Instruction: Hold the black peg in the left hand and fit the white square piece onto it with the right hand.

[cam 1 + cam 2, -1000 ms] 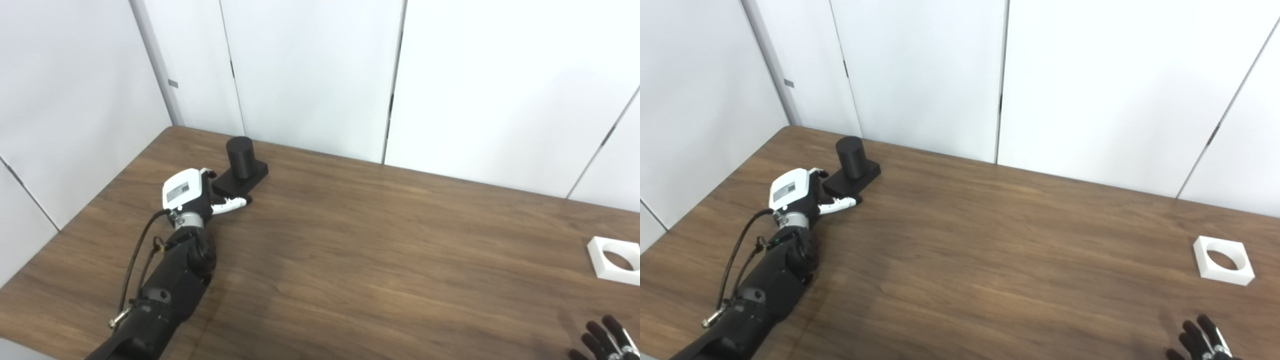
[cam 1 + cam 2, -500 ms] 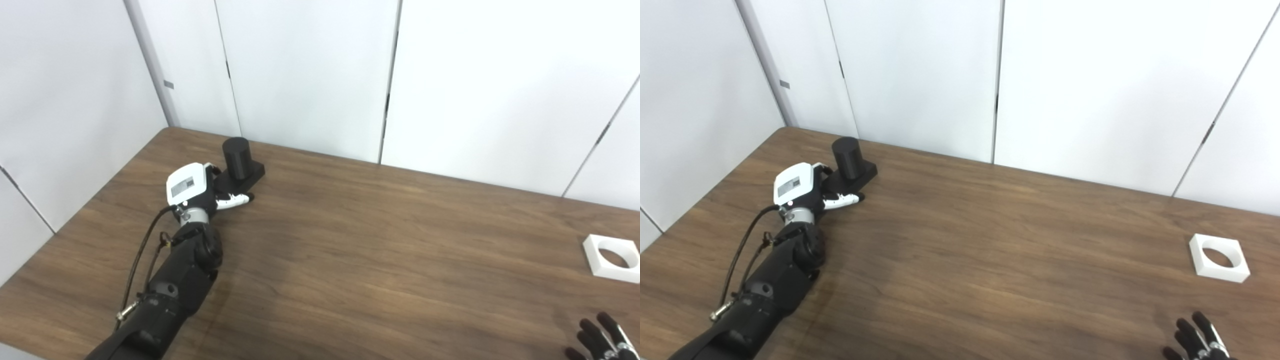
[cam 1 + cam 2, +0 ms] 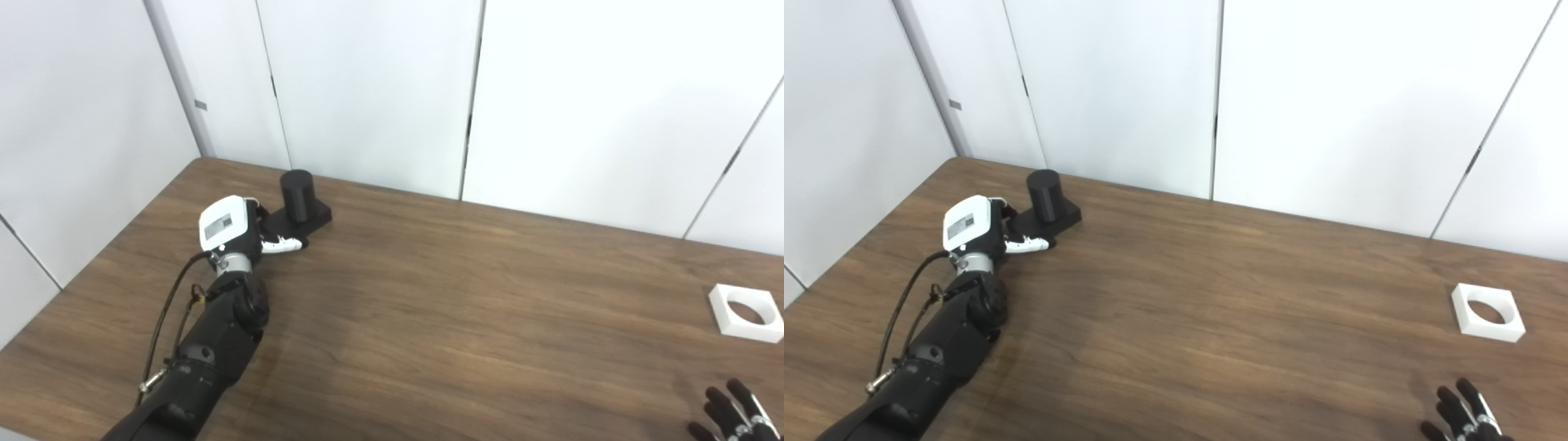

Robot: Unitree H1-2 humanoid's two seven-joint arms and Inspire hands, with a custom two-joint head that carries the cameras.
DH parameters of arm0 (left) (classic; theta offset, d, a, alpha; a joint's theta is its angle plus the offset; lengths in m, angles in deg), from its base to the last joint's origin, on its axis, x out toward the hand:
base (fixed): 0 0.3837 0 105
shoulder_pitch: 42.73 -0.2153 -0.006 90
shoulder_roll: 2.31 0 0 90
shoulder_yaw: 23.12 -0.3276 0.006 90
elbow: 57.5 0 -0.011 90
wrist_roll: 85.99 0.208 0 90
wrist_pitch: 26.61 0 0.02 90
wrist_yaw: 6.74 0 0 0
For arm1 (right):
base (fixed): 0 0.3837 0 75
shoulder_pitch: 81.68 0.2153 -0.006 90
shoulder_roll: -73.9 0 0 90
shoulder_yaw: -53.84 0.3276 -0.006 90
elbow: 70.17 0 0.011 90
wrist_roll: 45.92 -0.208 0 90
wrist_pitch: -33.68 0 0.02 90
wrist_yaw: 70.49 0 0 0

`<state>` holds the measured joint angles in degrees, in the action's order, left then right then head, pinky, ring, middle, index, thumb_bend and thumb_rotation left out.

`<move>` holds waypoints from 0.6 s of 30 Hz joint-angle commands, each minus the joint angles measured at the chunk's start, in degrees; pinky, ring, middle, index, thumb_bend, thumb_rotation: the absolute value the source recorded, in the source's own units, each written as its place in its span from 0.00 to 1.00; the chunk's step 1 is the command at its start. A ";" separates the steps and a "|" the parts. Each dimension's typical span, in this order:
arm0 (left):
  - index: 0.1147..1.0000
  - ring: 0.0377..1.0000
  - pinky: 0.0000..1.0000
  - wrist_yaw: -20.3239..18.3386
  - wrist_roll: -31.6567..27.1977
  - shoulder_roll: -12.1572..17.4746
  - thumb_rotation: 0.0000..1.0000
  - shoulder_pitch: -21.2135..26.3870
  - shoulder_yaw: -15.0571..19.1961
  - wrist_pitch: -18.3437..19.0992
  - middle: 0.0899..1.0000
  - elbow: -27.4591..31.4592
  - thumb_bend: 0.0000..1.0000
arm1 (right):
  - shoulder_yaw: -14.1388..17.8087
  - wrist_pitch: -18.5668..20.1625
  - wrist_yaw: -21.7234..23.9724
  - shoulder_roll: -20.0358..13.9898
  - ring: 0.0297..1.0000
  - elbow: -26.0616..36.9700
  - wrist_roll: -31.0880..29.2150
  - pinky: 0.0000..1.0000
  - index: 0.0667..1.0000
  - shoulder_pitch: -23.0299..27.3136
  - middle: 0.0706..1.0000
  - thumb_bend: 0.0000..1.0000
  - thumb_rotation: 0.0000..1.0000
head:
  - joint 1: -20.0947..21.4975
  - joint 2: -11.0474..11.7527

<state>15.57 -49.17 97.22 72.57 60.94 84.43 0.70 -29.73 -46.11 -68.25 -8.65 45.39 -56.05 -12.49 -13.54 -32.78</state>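
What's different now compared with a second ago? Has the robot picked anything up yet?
Not yet. The camera swung a little, so everything shifted in the picture. The left hand crept closer to the black peg, its fingers at the peg's base, but nothing is lifted. The white square piece still lies untouched, and the right hand still waits at the table's near edge.

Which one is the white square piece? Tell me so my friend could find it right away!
Look at the long brown wooden table and follow it to its far right end. There, lying flat by itself a little beyond the right hand, is the white square piece. It is the only white block on the table, and it has a big round hole through its middle.
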 commanded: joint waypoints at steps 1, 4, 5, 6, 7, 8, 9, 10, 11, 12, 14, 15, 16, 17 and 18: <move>0.41 0.77 0.83 1.85 -0.11 1.42 0.05 2.05 0.84 -1.14 0.64 0.16 0.52 | -0.14 -1.57 -0.30 1.04 0.93 1.48 0.29 0.87 0.94 0.71 0.90 0.84 1.00 | -0.01 -0.09; 0.41 0.78 0.83 1.62 -0.84 1.41 0.05 1.93 1.35 -1.39 0.65 0.17 0.52 | -0.33 -1.49 -0.26 0.97 0.94 1.52 0.59 0.89 0.96 0.77 0.91 0.84 1.00 | 0.22 -0.10; 0.41 0.78 0.82 1.45 -1.00 1.54 0.05 1.87 1.37 -1.46 0.65 0.15 0.52 | -0.40 -1.60 -0.27 1.01 0.94 1.46 0.63 0.89 0.95 0.81 0.90 0.84 1.00 | 0.44 -0.10; 0.41 0.78 0.81 1.31 -1.16 1.65 0.05 1.77 1.40 -1.58 0.65 0.23 0.52 | -0.45 -1.73 -0.29 1.12 0.94 1.40 0.62 0.89 0.95 0.85 0.90 0.83 1.00 | 0.85 -0.16; 0.41 0.78 0.81 1.19 -1.37 1.72 0.05 1.59 1.46 -1.77 0.65 0.51 0.52 | -0.49 -1.78 -0.35 1.23 0.94 1.37 0.63 0.89 0.95 0.87 0.90 0.83 1.00 | 1.02 -0.26; 0.41 0.78 0.80 0.97 -1.71 1.83 0.05 1.26 1.53 -2.30 0.65 1.09 0.52 | -0.58 -1.80 -0.44 1.34 0.94 1.38 0.73 0.89 0.95 0.92 0.90 0.83 1.00 | 1.44 -0.22; 0.41 0.77 0.78 0.73 -2.07 1.95 0.05 0.92 1.61 -2.89 0.65 1.68 0.52 | -0.71 -1.85 -0.51 1.44 0.93 1.39 0.91 0.89 0.95 0.97 0.89 0.83 1.00 | 2.02 -0.47; 0.41 0.75 0.75 0.39 -2.39 2.02 0.05 0.41 1.62 -3.62 0.64 2.61 0.52 | -0.79 -2.01 -0.56 1.51 0.93 1.30 1.00 0.88 0.95 1.02 0.89 0.83 1.00 | 2.02 -0.47; 0.41 0.73 0.73 -0.11 -2.53 2.09 0.05 -0.31 1.46 -4.29 0.63 4.12 0.52 | -0.98 -2.59 -0.17 1.37 0.93 1.00 0.70 0.89 0.95 1.12 0.89 0.83 1.00 | 2.69 -0.67; 0.41 0.72 0.70 -0.60 -2.51 2.14 0.05 -0.97 1.25 -4.70 0.62 5.58 0.52 | -1.19 -2.99 0.14 1.30 0.96 0.74 0.42 0.96 0.98 1.21 0.92 0.84 1.00 | 3.29 -0.77; 0.41 0.70 0.67 -1.55 -2.90 1.82 0.05 -2.73 1.06 -5.82 0.62 9.71 0.52 | -1.42 -3.60 0.67 1.40 0.99 0.39 -0.81 0.99 0.99 1.37 0.96 0.84 1.00 | 4.02 -0.84; 0.41 0.69 0.65 -2.37 -3.28 1.54 0.05 -3.73 1.04 -6.18 0.62 12.13 0.52 | -1.61 -3.49 0.69 1.45 0.99 0.46 -0.99 1.00 1.00 1.38 0.97 0.84 1.00 | 4.42 -0.98; 0.41 0.69 0.64 -3.09 -3.40 1.26 0.05 -4.61 0.95 -6.30 0.63 14.32 0.52 | -1.74 -3.37 0.66 1.44 1.00 0.55 -1.09 1.00 1.00 1.39 0.98 0.83 1.00 | 4.42 -0.98; 0.41 0.69 0.63 -3.96 -3.58 0.90 0.05 -5.57 0.90 -6.26 0.63 16.77 0.52 | -1.89 -3.11 0.55 1.45 1.00 0.79 -1.11 1.00 1.00 1.37 0.99 0.82 1.00 | 4.83 -1.25; 0.41 0.70 0.65 -5.04 -3.86 0.57 0.05 -6.43 0.96 -5.92 0.63 19.11 0.52 | -2.06 -2.81 0.41 1.51 1.00 1.13 -1.15 1.00 1.00 1.33 0.99 0.80 1.00 | 5.22 -1.37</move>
<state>10.58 -53.18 97.11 64.34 61.56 79.60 16.35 -31.71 -47.09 -68.03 -8.66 45.14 -56.70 -12.23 -8.27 -34.10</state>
